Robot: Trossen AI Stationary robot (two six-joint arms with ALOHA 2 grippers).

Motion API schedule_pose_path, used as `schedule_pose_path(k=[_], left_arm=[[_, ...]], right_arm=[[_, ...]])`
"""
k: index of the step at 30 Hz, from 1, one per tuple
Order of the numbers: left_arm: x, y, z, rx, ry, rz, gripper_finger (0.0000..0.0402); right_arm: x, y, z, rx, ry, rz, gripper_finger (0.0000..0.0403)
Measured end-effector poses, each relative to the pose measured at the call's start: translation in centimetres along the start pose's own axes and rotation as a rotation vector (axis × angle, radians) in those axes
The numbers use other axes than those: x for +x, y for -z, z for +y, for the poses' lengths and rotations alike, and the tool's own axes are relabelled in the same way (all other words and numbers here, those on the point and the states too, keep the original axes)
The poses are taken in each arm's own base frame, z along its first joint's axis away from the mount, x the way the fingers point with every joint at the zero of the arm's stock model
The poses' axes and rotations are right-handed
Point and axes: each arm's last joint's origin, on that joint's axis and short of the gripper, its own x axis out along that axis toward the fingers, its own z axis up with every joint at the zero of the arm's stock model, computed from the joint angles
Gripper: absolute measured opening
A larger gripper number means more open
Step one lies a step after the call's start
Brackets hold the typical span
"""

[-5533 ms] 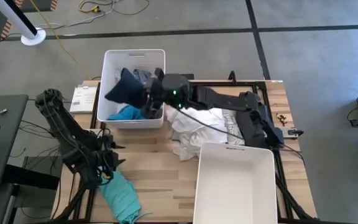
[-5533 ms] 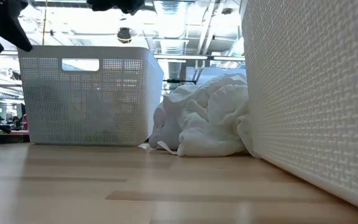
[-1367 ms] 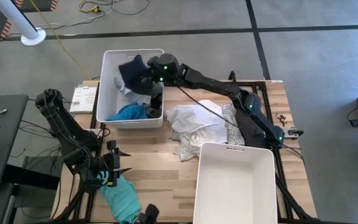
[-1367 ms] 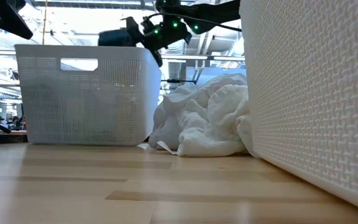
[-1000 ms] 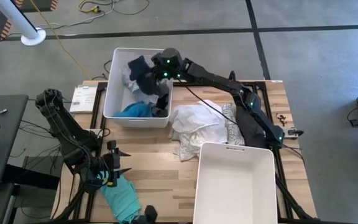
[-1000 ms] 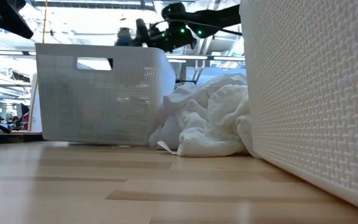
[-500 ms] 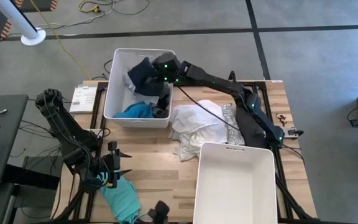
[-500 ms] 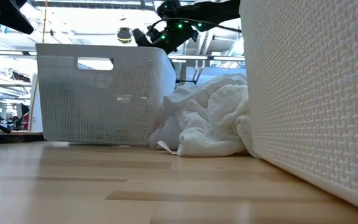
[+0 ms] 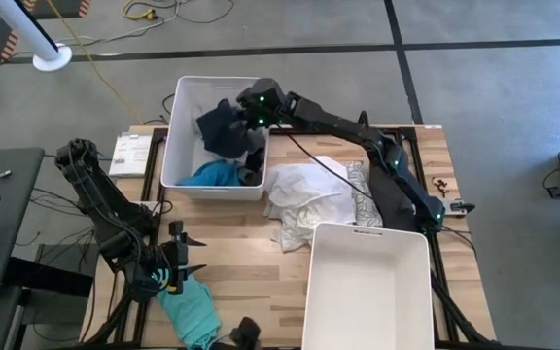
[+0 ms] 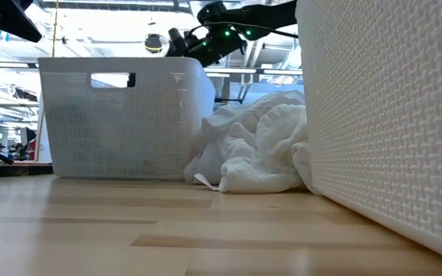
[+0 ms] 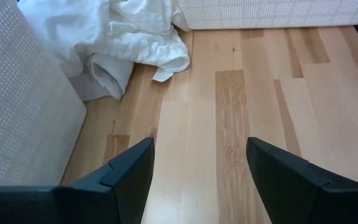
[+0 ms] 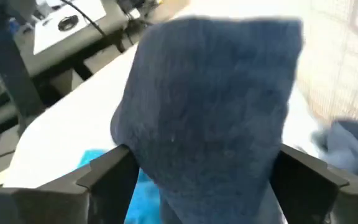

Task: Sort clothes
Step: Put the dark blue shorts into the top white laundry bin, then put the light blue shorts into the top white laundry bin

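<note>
High view: the right end effector (image 9: 246,131) hangs over the white bin (image 9: 185,177) at upper left of the frame, opened around a dark garment (image 9: 222,126) that dangles inside the bin's walls. A blue garment (image 9: 209,173) already lies in that bin. The step in hand looks like dropping a dark piece in with the coloured ones; the next move probably calls for lifting clear without snagging the cloth on a finger.

Right wrist view: the dark garment (image 12: 210,106) fills the space between the two fingers and blocks most of what lies below, so how full the bin is cannot be judged.

The white clothes (image 9: 304,199) sit heaped at centre frame on the counter (image 9: 251,262), with a patterned piece (image 9: 361,194) beside them, next to the second bin (image 9: 367,292) at lower right, whose near end is cut off. The left end effector (image 11: 199,180) waits at lower left, fingers spread and empty, beside a teal garment (image 9: 188,306) at the counter's edge.
</note>
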Motion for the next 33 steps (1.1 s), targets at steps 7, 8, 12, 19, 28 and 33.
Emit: schedule_pose_path(k=[7, 8, 12, 19, 28, 33], left_arm=[[0.0, 0.0, 0.0, 0.001, 0.000, 0.000, 0.0249], [0.0, 0.0, 0.0, 0.001, 0.000, 0.000, 0.0249], [0.0, 0.0, 0.0, 0.006, -0.001, 0.000, 0.0249], [0.1, 0.1, 0.0, 0.042, 0.023, 0.029, 0.0249], [-0.1, 0.6, -0.7, 0.116, 0.271, 0.212, 0.0249], [-0.4, 0.7, -1.3, 0.091, 0.441, 0.319, 0.0249]], right_arm=[[-0.3, 0.6, -0.6, 0.012, 0.098, 0.061, 0.0344], [-0.3, 0.4, -0.4, 0.010, 0.047, 0.056, 0.0342], [-0.5, 0.2, 0.1, 0.003, 0.106, 0.024, 0.0333], [-0.7, -1.6, 2.8, -0.048, -0.241, -0.113, 0.0328], [-2.1, -1.6, 9.0, -0.122, -0.588, -0.093, 0.0328], [-3.4, -0.8, 12.1, -0.180, -0.643, -0.010, 0.0328]])
